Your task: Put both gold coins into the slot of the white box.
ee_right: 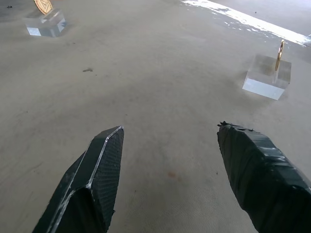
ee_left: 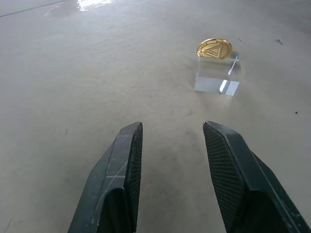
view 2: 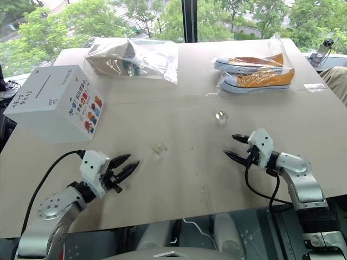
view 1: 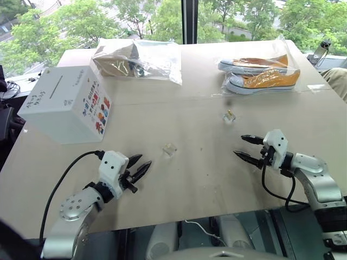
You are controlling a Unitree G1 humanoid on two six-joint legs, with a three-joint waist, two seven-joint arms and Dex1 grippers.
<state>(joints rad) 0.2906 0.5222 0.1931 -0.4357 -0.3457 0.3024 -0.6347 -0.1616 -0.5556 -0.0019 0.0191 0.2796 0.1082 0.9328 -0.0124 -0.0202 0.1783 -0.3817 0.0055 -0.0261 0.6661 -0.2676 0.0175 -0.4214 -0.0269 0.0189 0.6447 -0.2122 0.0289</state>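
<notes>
Two gold coins stand upright in small clear blocks on the beige table (view 1: 195, 179). One coin (ee_left: 214, 48) sits near the table's middle (view 1: 169, 149), just ahead of my left gripper (view 1: 145, 160), which is open and empty. The other coin (ee_right: 280, 54) stands further back and to the right (view 1: 229, 115), beyond my right gripper (view 1: 238, 145), also open and empty. Both grippers hover low over the table, apart from the coins. The white box (view 1: 65, 105) stands at the far left, with its thin dark slot (view 1: 56, 86) on the top face and colourful stickers on its side.
Two clear plastic bags lie at the back: one with a tan-grey item (view 1: 138, 59) at the left and one with an orange pair (view 1: 260, 73) of shoes at the right. A black cable trails from each wrist. The table's front edge runs just under my arms.
</notes>
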